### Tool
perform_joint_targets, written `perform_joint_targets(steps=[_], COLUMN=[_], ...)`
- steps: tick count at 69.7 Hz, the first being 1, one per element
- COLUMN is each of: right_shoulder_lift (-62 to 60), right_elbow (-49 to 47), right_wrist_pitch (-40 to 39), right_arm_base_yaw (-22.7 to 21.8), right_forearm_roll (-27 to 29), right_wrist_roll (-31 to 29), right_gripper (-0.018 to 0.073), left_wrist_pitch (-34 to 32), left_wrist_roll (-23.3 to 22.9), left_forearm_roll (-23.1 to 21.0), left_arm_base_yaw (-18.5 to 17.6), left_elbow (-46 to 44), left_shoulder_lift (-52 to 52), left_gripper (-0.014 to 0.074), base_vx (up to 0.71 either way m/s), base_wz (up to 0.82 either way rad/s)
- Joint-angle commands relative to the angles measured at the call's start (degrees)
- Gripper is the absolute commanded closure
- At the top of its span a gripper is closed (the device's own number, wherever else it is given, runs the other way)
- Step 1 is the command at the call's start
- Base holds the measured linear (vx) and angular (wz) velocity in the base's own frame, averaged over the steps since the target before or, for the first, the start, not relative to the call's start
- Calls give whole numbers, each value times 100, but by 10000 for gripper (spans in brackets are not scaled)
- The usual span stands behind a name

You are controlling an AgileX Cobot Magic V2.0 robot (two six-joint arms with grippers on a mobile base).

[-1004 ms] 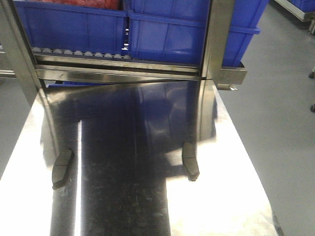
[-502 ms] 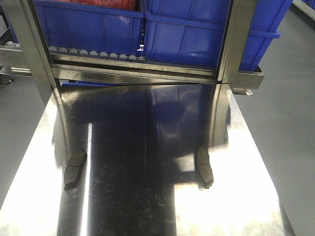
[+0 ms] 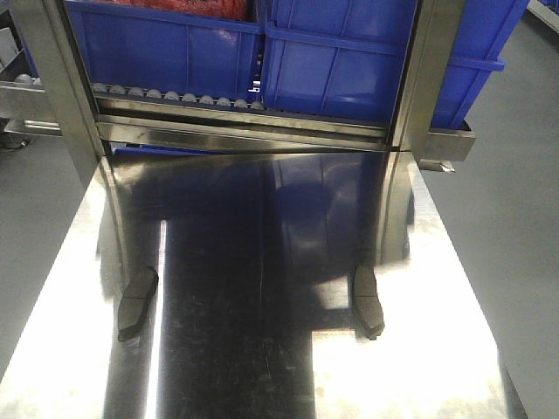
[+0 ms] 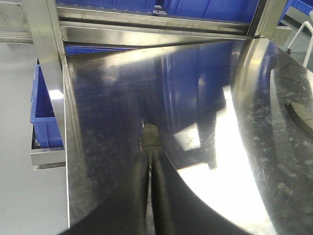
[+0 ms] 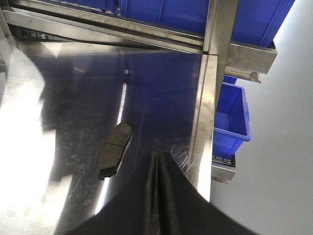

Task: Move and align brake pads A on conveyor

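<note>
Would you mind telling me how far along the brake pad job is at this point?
Done: nothing visible. The left pad and right pad lie on the steel table; a roller conveyor is in view behind it. In hand: nothing; the left gripper is shut high above the table, the right gripper shut high above it too. Left: carrying and aligning every pad.

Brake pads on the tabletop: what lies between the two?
Only bare steel tabletop separates the left brake pad and right brake pad, in the front-facing view.
</note>
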Motion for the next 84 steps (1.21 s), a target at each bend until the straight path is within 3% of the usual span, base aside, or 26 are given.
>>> perform_joint_targets(steps=[1, 84], right_shoulder_lift=[54, 54], right_elbow=[-147, -147], right_wrist_pitch=[-399, -399], right_arm_base_yaw=[-5, -5], right_forearm_roll=[-68, -68], right_wrist_roll=[-34, -34], right_gripper=[563, 563], left_wrist_pitch=[-407, -419], left_wrist_roll=[-8, -8], left_forearm_roll=[-22, -22], left_arm_base_yaw=[-43, -43], left_elbow=[-136, -136], left_shoulder_lift=[60, 60], left_gripper=[602, 602], base_vx=[0, 0], base_wz=[1, 0])
